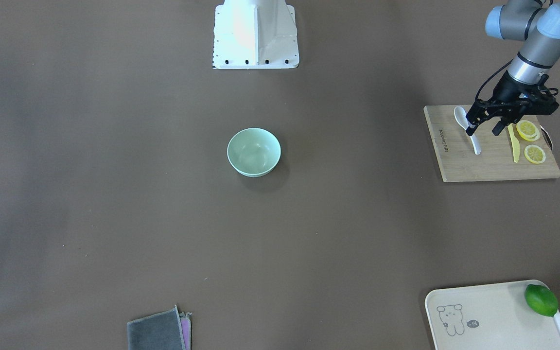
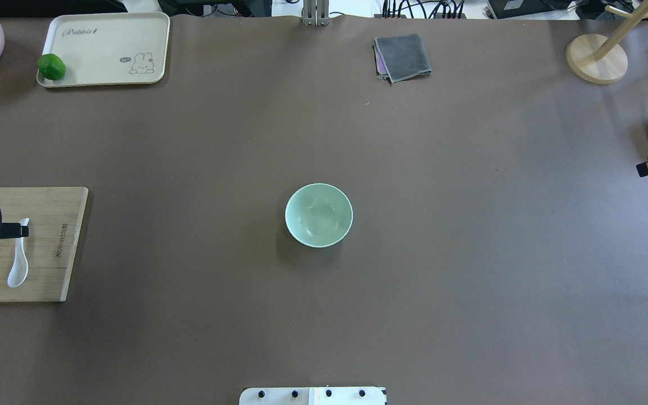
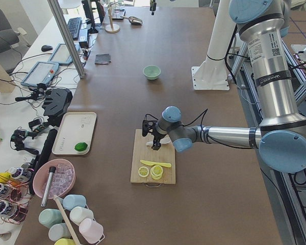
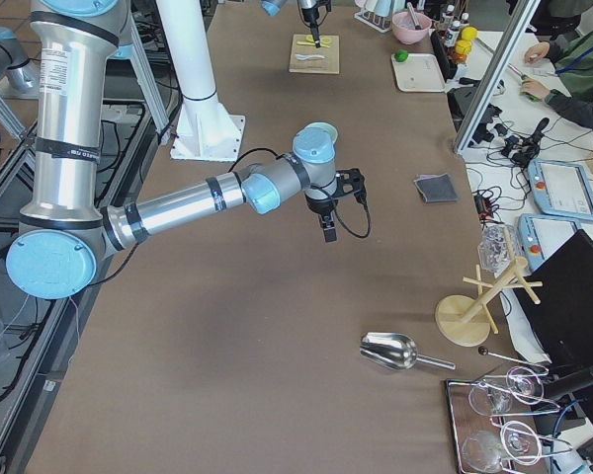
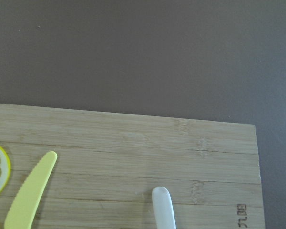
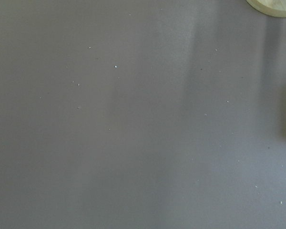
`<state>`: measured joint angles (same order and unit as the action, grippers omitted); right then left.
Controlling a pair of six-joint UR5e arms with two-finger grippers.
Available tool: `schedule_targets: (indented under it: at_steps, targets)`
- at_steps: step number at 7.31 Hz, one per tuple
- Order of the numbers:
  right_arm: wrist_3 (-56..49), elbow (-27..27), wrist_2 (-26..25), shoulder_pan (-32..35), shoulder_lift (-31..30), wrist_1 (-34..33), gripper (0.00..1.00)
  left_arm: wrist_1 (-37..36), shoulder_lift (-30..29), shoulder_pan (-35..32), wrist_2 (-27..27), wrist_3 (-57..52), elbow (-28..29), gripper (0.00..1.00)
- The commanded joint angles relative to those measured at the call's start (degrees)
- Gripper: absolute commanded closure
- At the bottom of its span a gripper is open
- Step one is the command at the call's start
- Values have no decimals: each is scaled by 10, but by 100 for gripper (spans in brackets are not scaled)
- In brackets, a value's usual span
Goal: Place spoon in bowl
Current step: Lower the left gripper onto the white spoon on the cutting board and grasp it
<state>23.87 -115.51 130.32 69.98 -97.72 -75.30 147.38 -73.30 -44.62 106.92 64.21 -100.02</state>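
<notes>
**Spoon on board, not yet in bowl**

The small white soup spoon [image 1: 475, 145] is found lying flat on a rectangular bamboo cutting board [image 1: 479, 167] on the left part of the tabletop. It lies beside a slim yellow plastic knife [image 1: 514, 143] and lemon slices [image 1: 534, 154]. The left gripper [image 1: 483, 129] is held over the board with its jaws spread apart, one finger over the spoon's neck; nothing is gripped. The round pale mint-green bowl [image 1: 253, 151] is placed at the tabletop's centre (empty). The right gripper [image 4: 327, 233] is held near the right end edge; its jaws are wide open.
</notes>
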Motion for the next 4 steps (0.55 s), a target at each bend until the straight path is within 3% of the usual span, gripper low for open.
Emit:
schedule_targets:
  at_steps: [1,4]
  targets:
    - [-1,2,-1,3,-6,5,0,0,0,25,-19,1,4,23]
    - [-1,2,-1,5,-6,6,0,0,-3,34,-31,0,14,31]
